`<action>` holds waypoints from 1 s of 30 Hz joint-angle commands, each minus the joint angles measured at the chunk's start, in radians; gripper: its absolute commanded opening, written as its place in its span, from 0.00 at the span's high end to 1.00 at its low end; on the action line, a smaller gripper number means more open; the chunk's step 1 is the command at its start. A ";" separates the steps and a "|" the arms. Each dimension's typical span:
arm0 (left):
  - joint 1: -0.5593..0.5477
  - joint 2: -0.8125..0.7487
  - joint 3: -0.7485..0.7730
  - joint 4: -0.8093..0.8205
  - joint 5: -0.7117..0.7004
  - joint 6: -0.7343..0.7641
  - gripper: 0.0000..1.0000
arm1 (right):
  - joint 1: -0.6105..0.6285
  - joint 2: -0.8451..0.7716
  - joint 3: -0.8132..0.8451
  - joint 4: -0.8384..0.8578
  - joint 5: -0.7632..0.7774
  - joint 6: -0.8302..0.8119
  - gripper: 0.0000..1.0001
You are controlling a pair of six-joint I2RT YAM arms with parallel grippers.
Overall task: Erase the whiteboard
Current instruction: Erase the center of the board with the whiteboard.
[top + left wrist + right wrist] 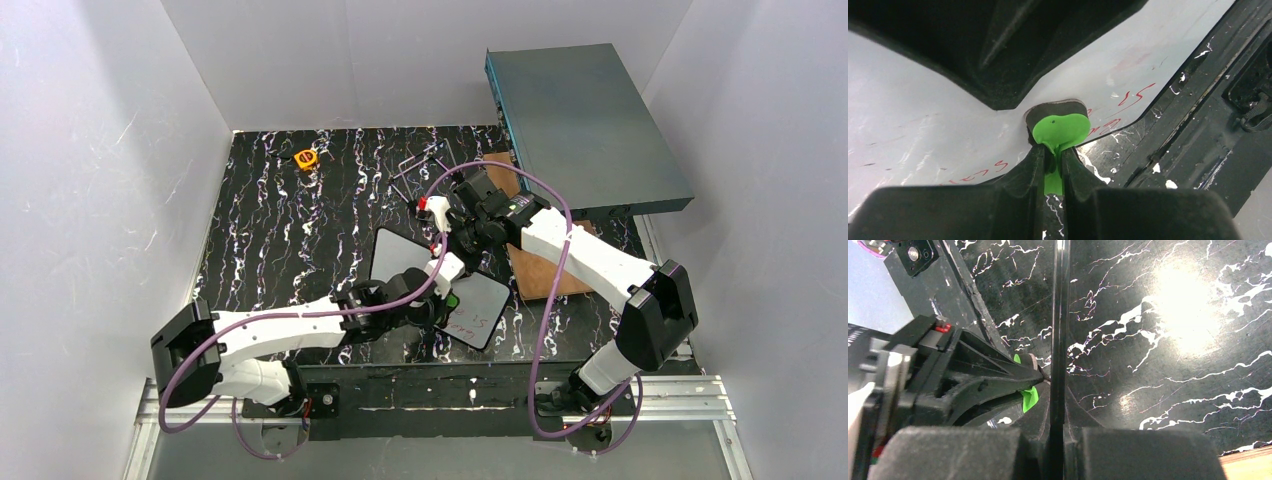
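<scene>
Left gripper (1054,151) pinches a green eraser (1063,128) against the whiteboard (923,115), held mid-table by its edge in the clenched right gripper (1058,392); push too hard and I'd guess the board twists loose.

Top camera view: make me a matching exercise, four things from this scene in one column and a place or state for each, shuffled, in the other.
Column one
1. left gripper
2. right gripper
3. grey-teal metal box
4. small orange-yellow object

Column two
A. lying far back, left of centre, away from both arms
B. shut on the edge of the whiteboard
C. in the far right corner
D. shut on the green eraser, which presses on the board

Pairs: 1-D, 2-B, 3-C, 4-A
</scene>
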 commanded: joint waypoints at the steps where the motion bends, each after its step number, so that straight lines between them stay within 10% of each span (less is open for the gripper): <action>1: -0.001 0.040 -0.059 0.081 0.052 -0.047 1.00 | 0.021 -0.002 0.014 0.055 -0.075 -0.031 0.99; 30: 0.003 -0.016 0.054 0.066 -0.076 0.005 1.00 | 0.021 0.002 0.016 0.054 -0.076 -0.031 0.99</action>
